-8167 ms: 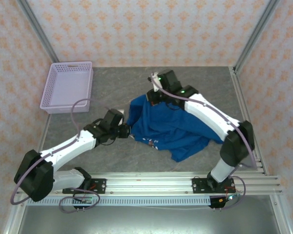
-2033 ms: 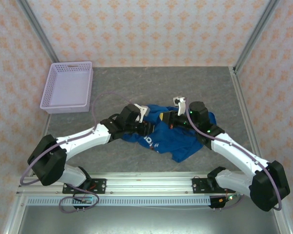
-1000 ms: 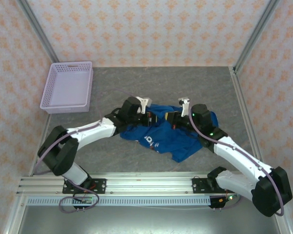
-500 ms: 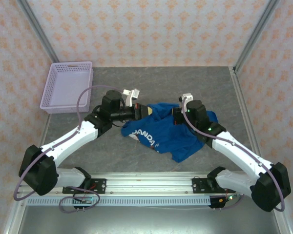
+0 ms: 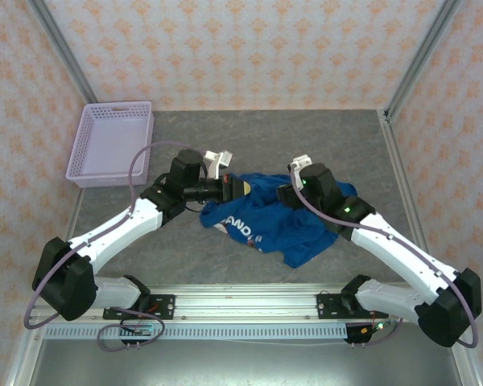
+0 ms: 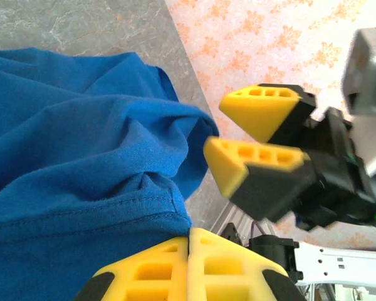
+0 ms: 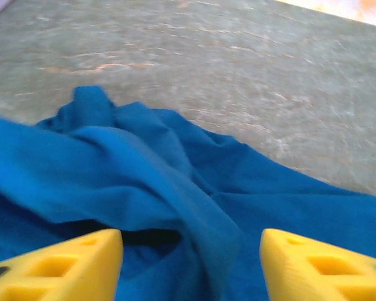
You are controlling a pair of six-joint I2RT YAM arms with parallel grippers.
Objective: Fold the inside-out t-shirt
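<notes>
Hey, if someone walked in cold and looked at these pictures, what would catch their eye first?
The royal-blue t-shirt lies crumpled in the middle of the grey table. The left claw is pinched shut on its edge, while the right claw hangs open over the cloth opposite. A lavender basket sits at the far left corner.

A lavender mesh basket [image 5: 110,143] sits at the grey table's [image 5: 249,137] far-left corner, by the patterned wall [image 5: 225,48]

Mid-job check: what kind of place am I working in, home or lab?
Likely a lab test cell: aluminium frame posts hold wallpaper-patterned panels, with left arm and right arm bolted to a rail edging a grey table holding a blue t-shirt and lavender basket.
</notes>
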